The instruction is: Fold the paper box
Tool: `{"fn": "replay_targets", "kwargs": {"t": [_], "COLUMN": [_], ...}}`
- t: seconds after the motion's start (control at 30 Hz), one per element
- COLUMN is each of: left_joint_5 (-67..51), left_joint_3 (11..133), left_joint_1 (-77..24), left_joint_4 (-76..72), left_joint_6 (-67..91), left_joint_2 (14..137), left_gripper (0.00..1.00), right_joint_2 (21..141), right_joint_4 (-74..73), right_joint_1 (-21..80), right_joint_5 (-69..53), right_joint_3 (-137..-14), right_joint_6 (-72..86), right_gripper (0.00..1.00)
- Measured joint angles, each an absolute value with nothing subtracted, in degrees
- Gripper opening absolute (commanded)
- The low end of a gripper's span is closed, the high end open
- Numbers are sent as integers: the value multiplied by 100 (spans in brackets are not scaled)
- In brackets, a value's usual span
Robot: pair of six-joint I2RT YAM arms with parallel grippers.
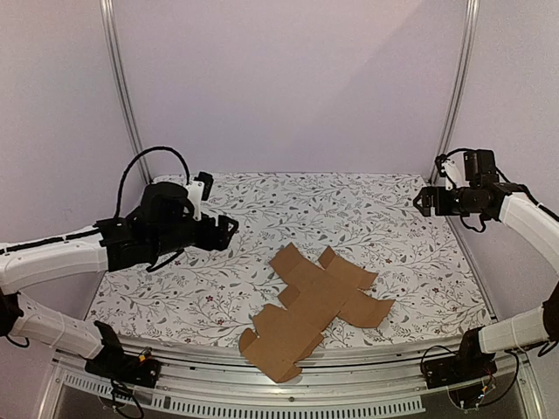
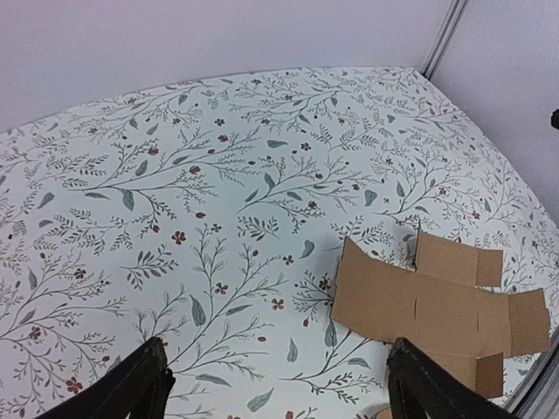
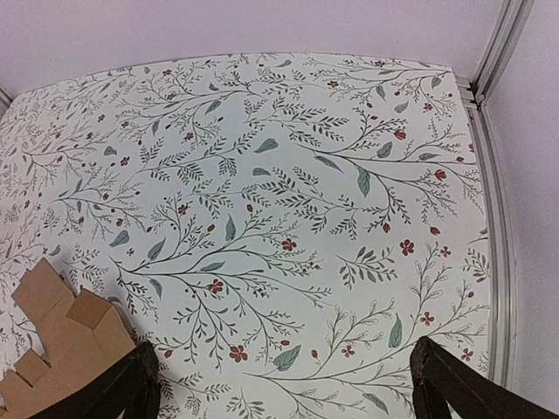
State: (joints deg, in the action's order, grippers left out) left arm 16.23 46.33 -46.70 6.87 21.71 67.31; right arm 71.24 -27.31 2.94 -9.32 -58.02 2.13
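Box (image 1: 314,310): plain brown card, unfolded, a flat cross-shaped sheet with flaps and crease lines. It lies on the tabletop (image 1: 349,209), near the front and a little right of centre, running on a diagonal from near-left to far-right. The nearest flap reaches the front edge by the rail. The sheet lies mostly flat, and whether any flap is lifted cannot be told for certain.

Tabletop: white cover printed with grey-green leaf sprigs and small red flowers. Pale lilac wall (image 1: 288,78) behind, with a metal post (image 1: 122,87) at each back corner.

Left tool (image 1: 229,231): held above the left part of the tabletop, aimed toward the centre, apart from the box. In the left wrist view its opening (image 2: 279,388) is wide, both dark fingers (image 2: 140,388) at the bottom corners with bare tabletop (image 2: 175,175) between them. The box (image 2: 419,301) sits at lower right of that view, next to the right-hand finger in the frame.

Right tool (image 1: 422,201): raised over the far right edge, well apart from the box. In the right wrist view its opening (image 3: 288,388) is spread wide, with only printed tabletop (image 3: 262,131) between the fingers (image 3: 454,388). The box (image 3: 61,336) shows only as a corner at lower left.

Neither tool touches the sheet.
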Motion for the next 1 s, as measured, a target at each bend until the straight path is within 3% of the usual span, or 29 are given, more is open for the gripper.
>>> {"fn": "replay_targets", "kwargs": {"t": [0.17,0.3,0.47,0.73,0.9,1.0], "left_joint_5": [1212,768,54,-1031,-1647,-2038], "left_joint_3": [4991,5957,7212,8090,8289,8320], "left_joint_1": [-4676,-4661,-4536,-4202,-4077,-4018], "left_joint_4": [1286,1953,2316,2593,2604,2602], "left_joint_6": [2071,1968,1970,2073,2152,2185], "left_joint_2": [7397,8348,9664,11222,11764,12003], "left_gripper": [83,78,79,75,55,29], "right_joint_2": [7109,7052,7043,6938,6938,6945], "right_joint_4": [-2757,-2934,-3072,-3083,-3103,-3105], "right_joint_1": [294,294,294,294,294,294], "right_joint_5": [-1382,-2047,-2635,-3063,-3223,-3284], "right_joint_3": [-5802,-5802,-5798,-5570,-5531,-5531], "right_joint_6": [-36,-530,-950,-1262,-1347,-1404], "right_gripper": [99,99,99,99,99,99]}}
